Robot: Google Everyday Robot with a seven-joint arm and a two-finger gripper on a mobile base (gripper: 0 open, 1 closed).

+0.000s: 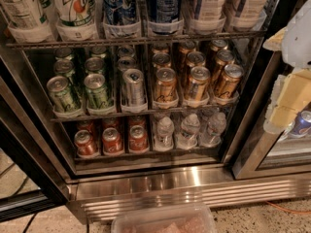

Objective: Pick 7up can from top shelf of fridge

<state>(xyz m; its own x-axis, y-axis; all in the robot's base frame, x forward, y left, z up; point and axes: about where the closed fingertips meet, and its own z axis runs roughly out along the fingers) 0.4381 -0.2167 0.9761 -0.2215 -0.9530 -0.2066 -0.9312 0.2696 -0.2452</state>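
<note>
The 7up can (pixel 75 6) is standing upright in a clear holder on the top shelf (pixel 136 40) of the fridge (pixel 160 188), second from the left in the visible row. Just right of the 7up can, a blue can (pixel 119 4) is sitting in the neighbouring holder. Below the 7up can, green cans (pixel 63 93) are filling the next rack, with gold cans (pixel 197 84) further right. The gripper (pixel 284 108) is hanging well to the right of the 7up can and lower, overlapping the door frame. Its jaws are spread wide.
</note>
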